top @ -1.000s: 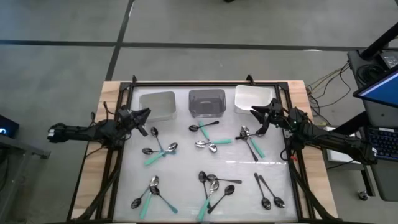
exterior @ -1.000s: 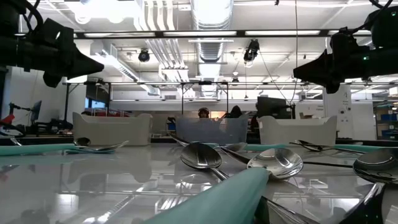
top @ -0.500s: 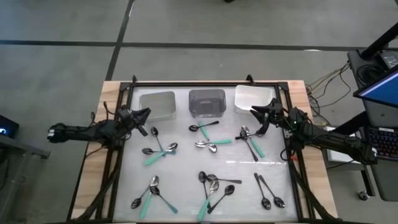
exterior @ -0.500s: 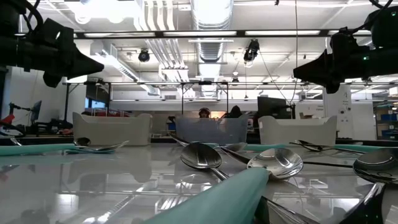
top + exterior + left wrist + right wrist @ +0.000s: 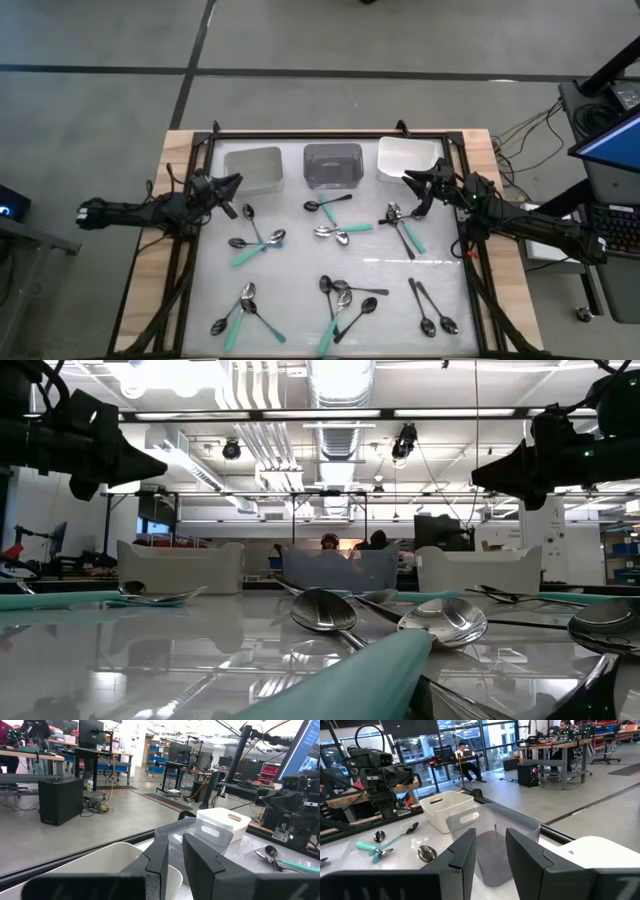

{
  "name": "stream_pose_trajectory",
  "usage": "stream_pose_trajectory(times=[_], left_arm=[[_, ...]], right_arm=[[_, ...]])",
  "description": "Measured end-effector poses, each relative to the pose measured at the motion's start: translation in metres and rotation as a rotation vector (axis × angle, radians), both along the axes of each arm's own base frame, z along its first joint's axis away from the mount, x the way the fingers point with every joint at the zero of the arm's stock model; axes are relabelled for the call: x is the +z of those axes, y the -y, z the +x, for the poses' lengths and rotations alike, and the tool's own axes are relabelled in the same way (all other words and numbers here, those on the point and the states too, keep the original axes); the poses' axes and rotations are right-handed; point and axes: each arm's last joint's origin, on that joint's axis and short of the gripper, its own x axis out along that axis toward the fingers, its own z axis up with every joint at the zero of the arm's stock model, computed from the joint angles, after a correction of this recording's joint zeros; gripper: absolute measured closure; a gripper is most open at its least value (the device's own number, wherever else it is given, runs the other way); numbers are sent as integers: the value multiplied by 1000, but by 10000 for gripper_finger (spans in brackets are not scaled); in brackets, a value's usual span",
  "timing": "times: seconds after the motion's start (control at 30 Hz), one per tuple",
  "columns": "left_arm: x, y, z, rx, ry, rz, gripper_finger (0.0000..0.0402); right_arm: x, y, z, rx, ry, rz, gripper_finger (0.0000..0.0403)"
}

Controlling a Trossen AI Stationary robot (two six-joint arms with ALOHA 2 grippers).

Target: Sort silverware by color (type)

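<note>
Nothing has moved since the earlier frames: both arms and every spoon sit where they were. The left gripper [image 5: 233,183] hangs above the table's left side, its fingers [image 5: 202,865] parted by a narrow gap and holding nothing, pointed toward the left bin [image 5: 254,169]. The right gripper [image 5: 409,180] hangs at the table's right side, its fingers [image 5: 465,857] likewise slightly apart and empty, just beside the right bin [image 5: 405,157]. Between those two bins stands the grey middle bin [image 5: 332,165]; all three line the far edge of the white table [image 5: 300,265]. The silverware is scattered on the table in loose groups. A black spoon [image 5: 248,213] lies just beside the left gripper. A crossed pair with a teal handle [image 5: 255,243] lies below it. Near the middle bin are a teal-handled spoon [image 5: 328,205] and a silver cluster [image 5: 338,233]. Beside the right gripper lies a bunch of silver and teal pieces [image 5: 403,225]. Toward the near edge are a left group [image 5: 243,310], a centre heap [image 5: 342,300] and two black spoons [image 5: 433,310] lying side by side. In the low view, spoon bowls [image 5: 322,609] and a teal handle [image 5: 350,680] fill the foreground.
</note>
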Motion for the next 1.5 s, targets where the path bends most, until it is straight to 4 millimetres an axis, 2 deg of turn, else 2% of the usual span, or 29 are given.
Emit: stream_pose_trajectory(times=[1.0, 1.4, 1.5], left_arm=[[0, 0, 0, 0, -1, 0, 361], [0, 0, 0, 0, 0, 0, 361], [0, 0, 0, 0, 0, 0, 361]], right_arm=[[3, 1, -1, -57, 34, 10, 305], [4, 2, -1, -59, 81, 61, 305], [-1, 3, -1, -85, 15, 139, 305]])
